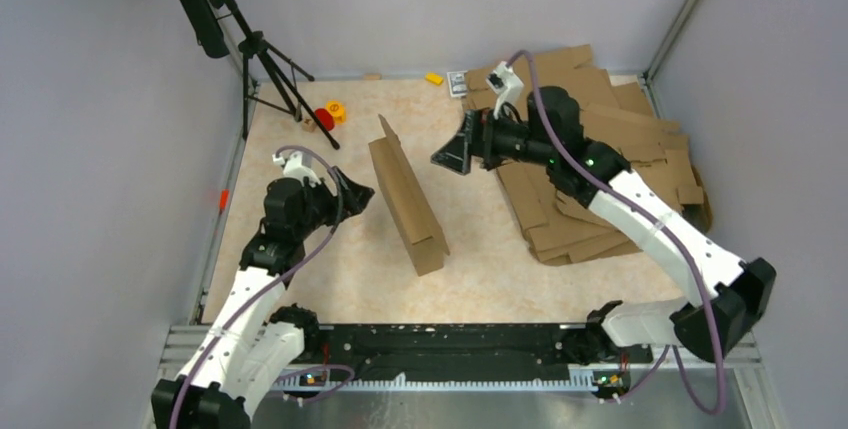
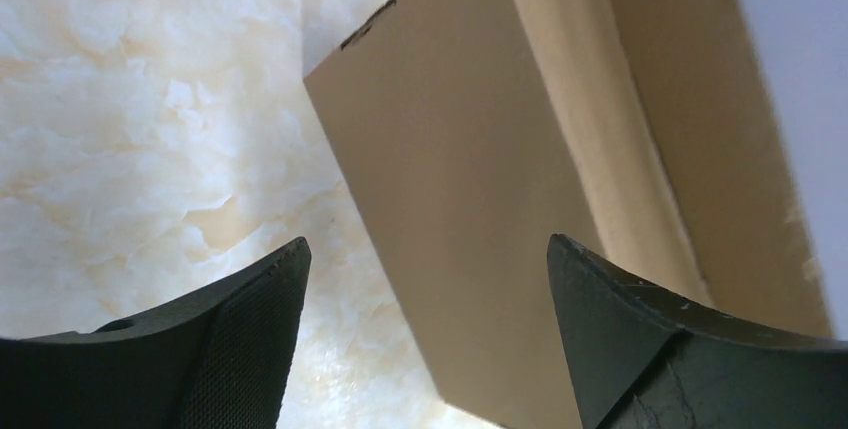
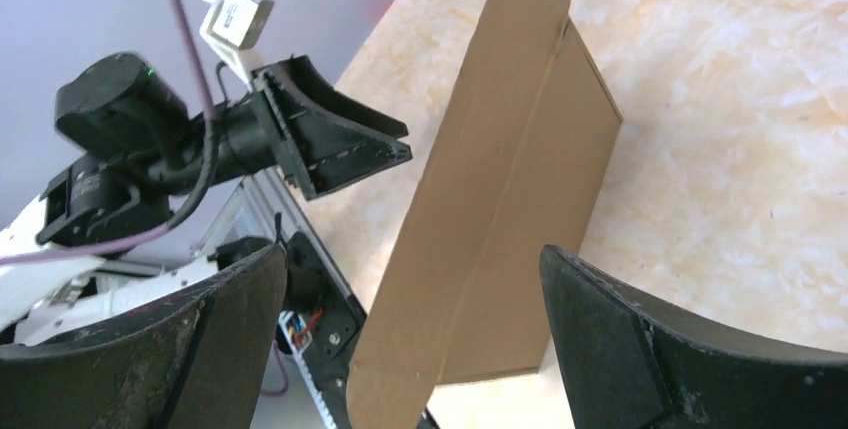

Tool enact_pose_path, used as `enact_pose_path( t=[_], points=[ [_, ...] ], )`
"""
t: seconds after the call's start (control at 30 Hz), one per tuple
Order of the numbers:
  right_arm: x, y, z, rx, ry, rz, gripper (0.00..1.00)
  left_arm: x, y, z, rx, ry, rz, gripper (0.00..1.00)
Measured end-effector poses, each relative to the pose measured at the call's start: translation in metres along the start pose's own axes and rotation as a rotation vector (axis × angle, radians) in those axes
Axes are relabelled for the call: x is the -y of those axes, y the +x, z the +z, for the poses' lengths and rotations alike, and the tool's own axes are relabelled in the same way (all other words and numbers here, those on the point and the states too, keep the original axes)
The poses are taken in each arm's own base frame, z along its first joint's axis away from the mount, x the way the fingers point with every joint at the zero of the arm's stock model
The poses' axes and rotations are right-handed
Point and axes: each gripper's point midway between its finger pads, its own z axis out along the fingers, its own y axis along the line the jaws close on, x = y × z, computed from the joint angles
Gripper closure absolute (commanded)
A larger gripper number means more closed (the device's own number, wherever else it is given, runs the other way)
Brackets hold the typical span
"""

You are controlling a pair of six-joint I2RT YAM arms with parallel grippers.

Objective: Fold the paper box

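The paper box (image 1: 405, 194) is a long, narrow brown cardboard box, not folded flat, standing on its edge in the middle of the table, with one flap sticking up at its far end. My left gripper (image 1: 360, 194) is just left of it, open and apart from the cardboard. In the left wrist view the paper box (image 2: 470, 199) fills the space ahead of the open left gripper (image 2: 428, 242). My right gripper (image 1: 445, 159) hangs open to the right of the box's far end. The right wrist view shows the paper box (image 3: 500, 199) beyond the open right gripper (image 3: 414, 249), with the left gripper (image 3: 335, 139) behind it.
A heap of flat cardboard blanks (image 1: 600, 169) covers the back right of the table. A black tripod (image 1: 265, 59) stands at the back left, with a red piece (image 1: 325, 117) and a yellow piece (image 1: 336, 109) near its feet. Another yellow piece (image 1: 434, 78) lies at the far edge.
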Motion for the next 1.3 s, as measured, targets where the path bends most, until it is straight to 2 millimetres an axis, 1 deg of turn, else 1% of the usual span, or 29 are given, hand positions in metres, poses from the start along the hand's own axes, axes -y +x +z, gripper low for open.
enact_pose_path(
  t=[0.03, 0.1, 0.17, 0.27, 0.33, 0.4, 0.47, 0.53, 0.6, 0.77, 0.87, 0.93, 0.97, 1.03, 1.13, 1.23, 1.3],
  points=[
    [-0.003, -0.006, 0.008, -0.013, 0.025, -0.009, 0.05, 0.001, -0.005, 0.000, 0.019, 0.005, -0.009, 0.08],
    [-0.006, -0.006, 0.020, -0.033, 0.068, -0.043, 0.05, 0.004, -0.012, 0.001, 0.046, 0.014, -0.019, 0.08],
    [-0.012, 0.006, 0.029, -0.077, 0.117, -0.083, 0.06, 0.007, -0.020, 0.002, 0.068, 0.022, -0.022, 0.08],
    [-0.018, 0.028, 0.044, -0.168, 0.191, -0.132, 0.12, 0.011, -0.031, 0.006, 0.089, 0.029, -0.026, 0.08],
    [-0.015, 0.037, 0.059, -0.218, 0.237, -0.151, 0.12, 0.012, -0.038, 0.009, 0.101, 0.031, -0.029, 0.08],
    [-0.008, 0.046, 0.073, -0.264, 0.286, -0.167, 0.10, 0.012, -0.045, 0.013, 0.114, 0.031, -0.031, 0.08],
    [0.003, 0.059, 0.083, -0.308, 0.336, -0.182, 0.05, 0.010, -0.049, 0.017, 0.123, 0.024, -0.037, 0.08],
    [0.009, 0.074, 0.088, -0.362, 0.377, -0.201, 0.04, 0.005, -0.054, 0.022, 0.131, 0.014, -0.044, 0.08],
    [0.009, 0.084, 0.091, -0.404, 0.413, -0.230, 0.03, 0.001, -0.058, 0.026, 0.139, 0.007, -0.053, 0.09],
    [0.009, 0.098, 0.101, -0.464, 0.467, -0.283, 0.02, -0.004, -0.060, 0.033, 0.134, 0.008, -0.067, 0.09],
    [0.015, 0.111, 0.098, -0.515, 0.491, -0.292, 0.02, -0.003, -0.063, 0.033, 0.143, 0.018, -0.063, 0.09],
    [0.019, 0.116, 0.096, -0.538, 0.509, -0.296, 0.02, -0.004, -0.064, 0.033, 0.145, 0.018, -0.060, 0.09],
    [0.020, 0.117, 0.096, -0.547, 0.516, -0.297, 0.03, -0.004, -0.064, 0.032, 0.145, 0.016, -0.059, 0.09],
    [0.023, 0.120, 0.097, -0.564, 0.535, -0.306, 0.10, -0.005, -0.064, 0.032, 0.147, 0.013, -0.056, 0.09],
    [0.028, 0.125, 0.098, -0.591, 0.559, -0.324, 0.26, -0.007, -0.065, 0.032, 0.149, 0.008, -0.052, 0.09],
    [0.030, 0.129, 0.094, -0.619, 0.564, -0.349, 0.37, -0.008, -0.066, 0.030, 0.156, 0.004, -0.045, 0.09],
    [0.031, 0.129, 0.092, -0.632, 0.559, -0.370, 0.39, -0.006, -0.068, 0.027, 0.164, 0.009, -0.038, 0.09]
  ],
)
